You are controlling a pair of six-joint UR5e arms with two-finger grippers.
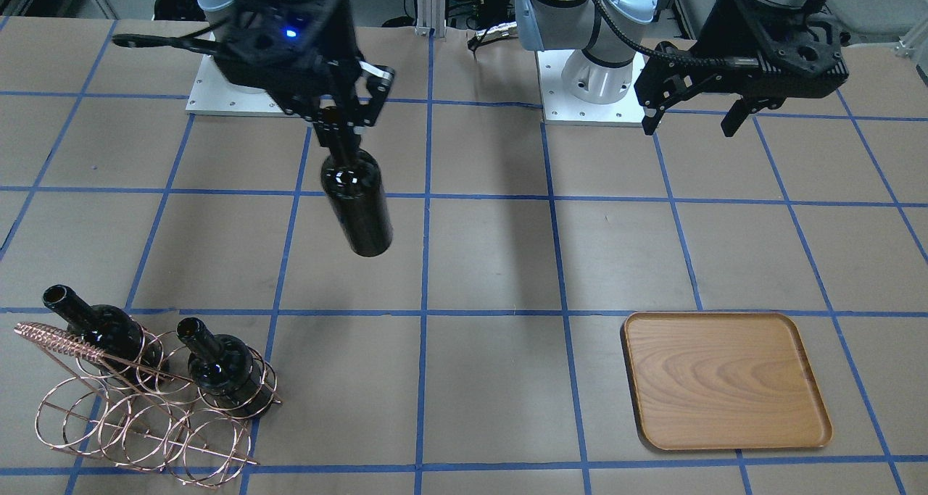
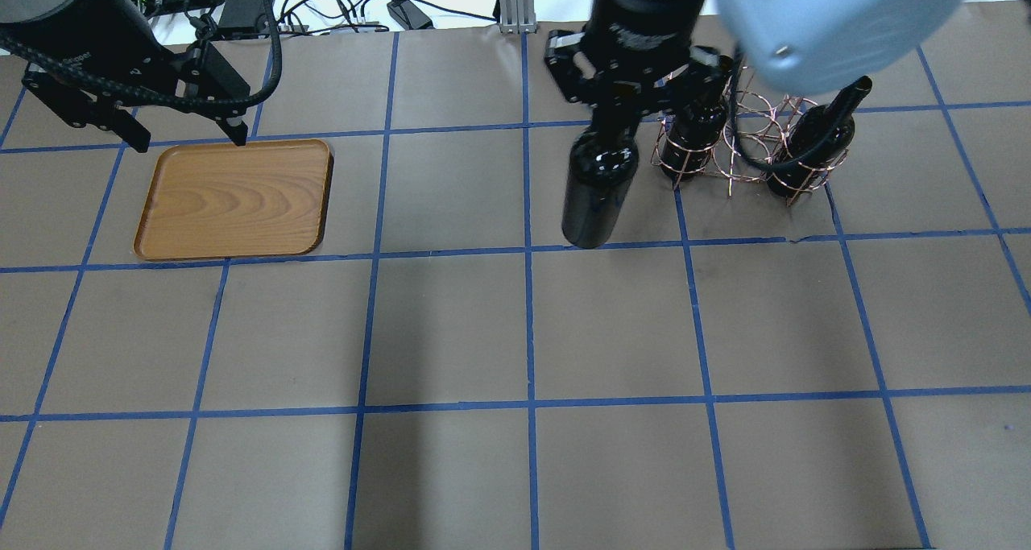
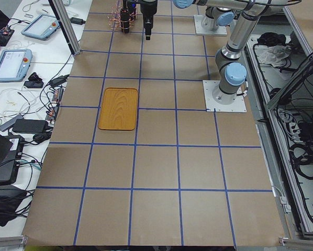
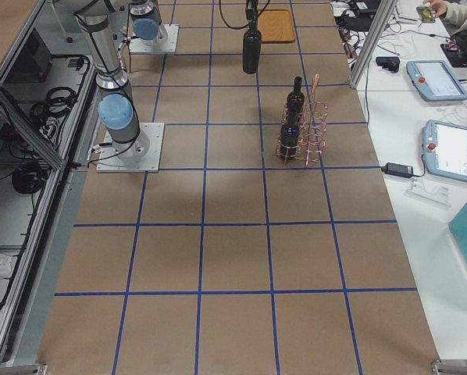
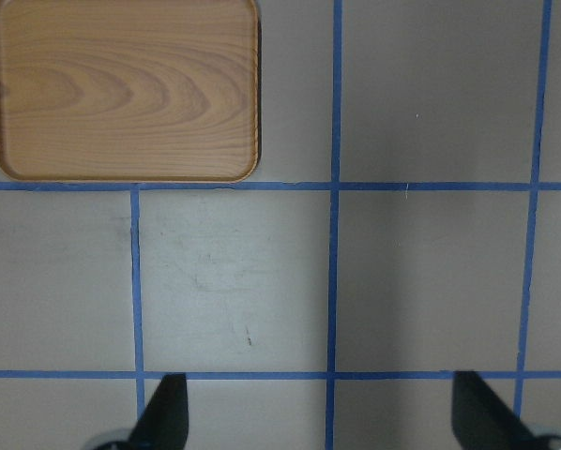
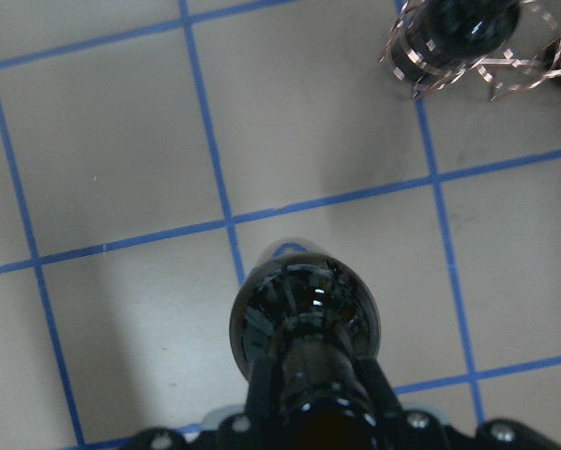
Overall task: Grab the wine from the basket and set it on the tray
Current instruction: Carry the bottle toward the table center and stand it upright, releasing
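My right gripper [image 1: 339, 122] is shut on the neck of a glossy black wine bottle [image 1: 357, 204], which hangs upright in the air well above the table; it shows in the overhead view [image 2: 598, 188] and from above in the right wrist view [image 6: 304, 323]. Two more bottles [image 1: 221, 364] stand upright in the copper wire basket [image 1: 145, 415], which also shows in the overhead view [image 2: 745, 143]. The wooden tray [image 1: 721, 379] lies bare on the other side, seen in the overhead view [image 2: 233, 200]. My left gripper [image 1: 699, 118] is open and empty, high up near the tray [image 5: 126, 89].
The table is brown paper with a blue tape grid. The two arm bases [image 1: 591, 82] stand on white plates at the robot's edge. Tablets and cables lie off the table's side [image 3: 20, 63].
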